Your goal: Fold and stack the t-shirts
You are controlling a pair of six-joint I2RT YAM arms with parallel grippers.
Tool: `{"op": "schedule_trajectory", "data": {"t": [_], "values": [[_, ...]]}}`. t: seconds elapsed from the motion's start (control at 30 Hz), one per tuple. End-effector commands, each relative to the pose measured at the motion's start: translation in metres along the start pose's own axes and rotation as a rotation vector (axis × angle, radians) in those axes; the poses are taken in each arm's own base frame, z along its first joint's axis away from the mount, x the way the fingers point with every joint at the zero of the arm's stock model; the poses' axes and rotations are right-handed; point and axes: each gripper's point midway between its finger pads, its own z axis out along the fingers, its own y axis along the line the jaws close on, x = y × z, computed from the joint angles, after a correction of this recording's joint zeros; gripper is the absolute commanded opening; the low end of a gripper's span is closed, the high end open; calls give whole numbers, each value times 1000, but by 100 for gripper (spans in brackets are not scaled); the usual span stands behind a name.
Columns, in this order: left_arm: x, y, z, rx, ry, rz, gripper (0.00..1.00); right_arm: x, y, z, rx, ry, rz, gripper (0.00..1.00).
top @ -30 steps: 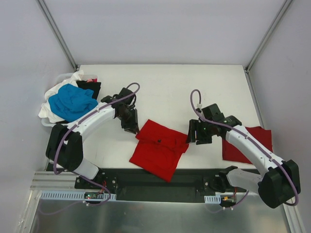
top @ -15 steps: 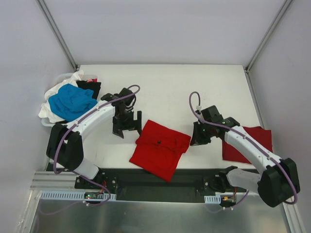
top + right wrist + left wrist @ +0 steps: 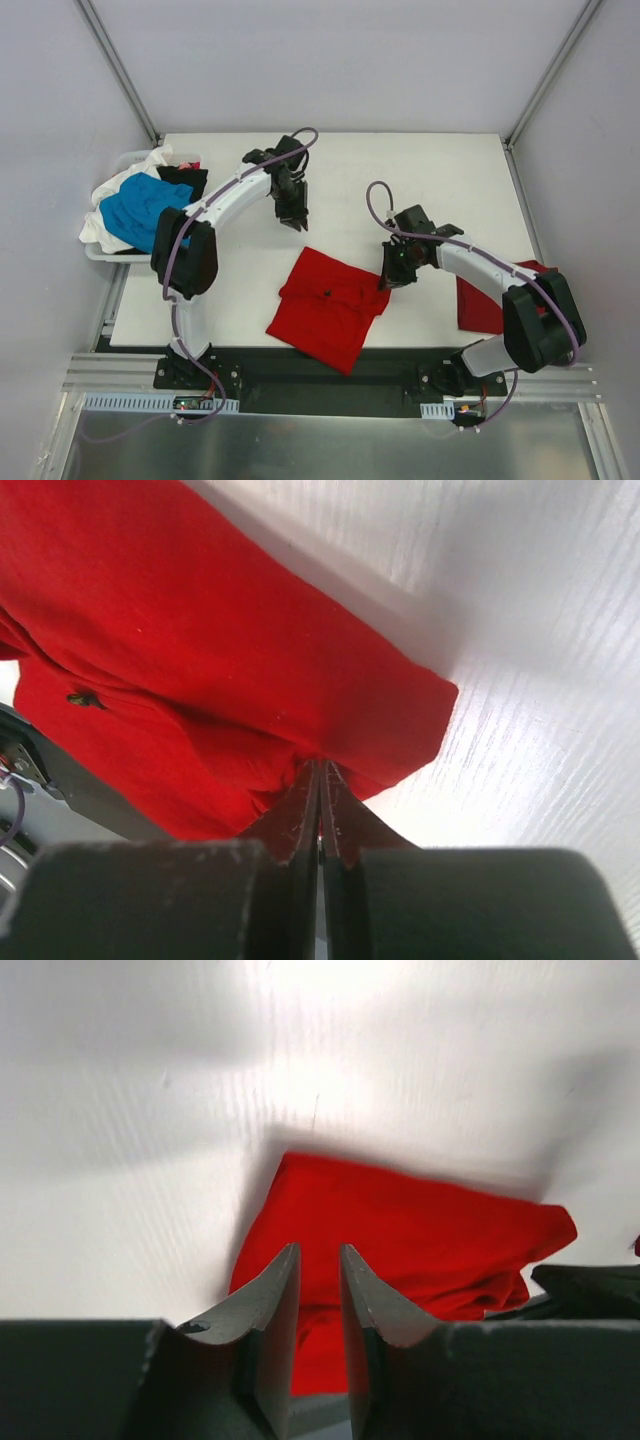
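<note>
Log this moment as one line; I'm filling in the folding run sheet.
red t-shirt: partly folded, lying flat | left gripper: slightly open, empty, clear of shirt | right gripper: shut on shirt's right edge

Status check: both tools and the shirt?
Left tool slightly open, empty. Right tool shut on centre red shirt, right edge. Nothing blocking.

Landmark: middle t-shirt [image 3: 330, 305], flat on the counter [image 3: 420, 180], centre, by the near edge. Right of it, well apart: second folded t-shirt [image 3: 477, 310] at the counter's right side, partly under the right arm. Left and behind it: heap of t-shirts [image 3: 145, 210] in a bin [image 3: 97, 254] at the counter's left edge. Left hand [image 3: 293, 215] behind it, apart. Right hand [image 3: 385, 280] at its right edge, tips against the cloth.
</note>
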Motion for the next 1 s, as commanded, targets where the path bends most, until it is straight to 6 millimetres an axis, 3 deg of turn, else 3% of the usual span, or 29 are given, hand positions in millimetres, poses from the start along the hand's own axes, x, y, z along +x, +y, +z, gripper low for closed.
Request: {"op": "schedule_trajectory", "data": {"t": [0.0,0.07,0.23,0.37,0.47,0.57,0.77,0.97], "values": [[-17,-24,17,91,23,101,16,3,5,-1,-22,-11,-5,1],[-16,-25,24,101,41,106,0,2,5,3,-18,10,-2,1],[-3,-27,22,131,45,106,0,-18,26,-2,-47,-35,-1,1],[25,-30,10,145,46,110,0,-28,45,-5,-70,-53,4,1],[43,-26,17,150,68,94,0,-31,54,-5,-80,-54,4,1],[55,-25,25,159,101,79,0,-28,56,1,-75,-29,13,1],[55,-22,41,146,122,96,0,-17,49,10,-55,8,32,1],[57,-12,72,120,173,102,0,-1,35,40,-39,83,84,0]]}}
